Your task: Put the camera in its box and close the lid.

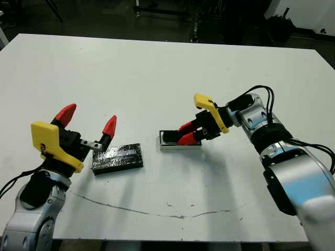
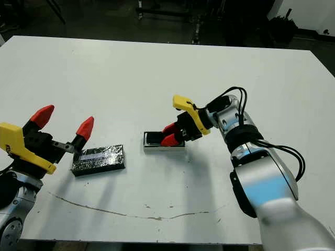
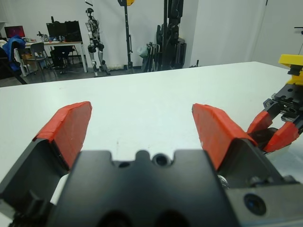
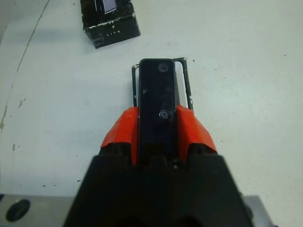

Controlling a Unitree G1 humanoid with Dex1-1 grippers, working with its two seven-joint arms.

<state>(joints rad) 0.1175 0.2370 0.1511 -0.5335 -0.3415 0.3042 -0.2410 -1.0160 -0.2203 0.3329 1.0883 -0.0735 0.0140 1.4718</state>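
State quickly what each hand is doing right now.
Left hand: open, holding nothing.
Right hand: closed on the camera, over the box.

On the table (image 1: 157, 73) the lid (image 1: 118, 157) lies left of the box (image 1: 180, 144), apart from it, while the camera (image 4: 158, 106), between the right gripper's (image 1: 187, 132) fingers, sits over the box.

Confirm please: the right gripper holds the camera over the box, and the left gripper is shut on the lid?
Not quite. The left gripper is open and holds nothing; the lid lies on the table beside it, as the left eye view shows. The rest stands: the right gripper holds the camera over the box.
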